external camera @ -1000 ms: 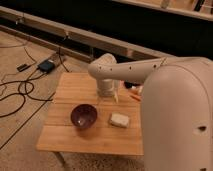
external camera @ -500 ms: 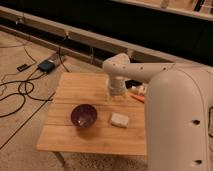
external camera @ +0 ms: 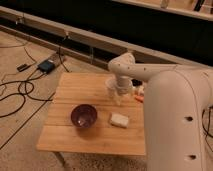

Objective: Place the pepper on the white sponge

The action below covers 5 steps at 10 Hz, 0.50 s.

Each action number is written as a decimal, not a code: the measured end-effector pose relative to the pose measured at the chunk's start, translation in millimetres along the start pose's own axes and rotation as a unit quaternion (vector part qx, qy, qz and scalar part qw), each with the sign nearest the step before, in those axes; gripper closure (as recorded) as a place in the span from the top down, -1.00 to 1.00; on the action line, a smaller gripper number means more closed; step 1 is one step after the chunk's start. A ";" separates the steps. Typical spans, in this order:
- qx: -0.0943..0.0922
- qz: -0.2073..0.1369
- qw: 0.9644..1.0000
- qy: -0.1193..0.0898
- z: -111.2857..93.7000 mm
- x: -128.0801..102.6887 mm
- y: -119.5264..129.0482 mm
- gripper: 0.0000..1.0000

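Observation:
The pepper [external camera: 139, 99] is a small orange-red sliver on the wooden table [external camera: 65, 135], at its right edge, partly hidden by my white arm. The white sponge [external camera: 119, 120] lies flat on the table to the right of the bowl. My gripper [external camera: 118, 95] hangs down from the wrist over the table's back middle. It is behind the sponge, left of the pepper, and right at a clear plastic cup [external camera: 110, 85].
A dark purple bowl [external camera: 84, 115] sits mid-table, left of the sponge. Small white-and-red items [external camera: 137, 90] lie behind the pepper. My bulky white arm [external camera: 175, 120] covers the table's right side. Cables and a small box [external camera: 46, 66] lie on the floor to the left.
My arm's wrist and gripper have swung to the right, from above the table's back middle toward the plastic cup and the pepper side. Bowl and sponge have not moved.

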 end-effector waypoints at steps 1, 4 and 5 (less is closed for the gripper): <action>0.025 -0.018 1.000 -0.003 2.7 -5.4 -7.3 0.30; 0.044 -0.024 0.999 -0.011 8.1 -11.0 -19.6 0.30; 0.047 -0.019 0.999 -0.015 11.4 -12.3 -28.3 0.30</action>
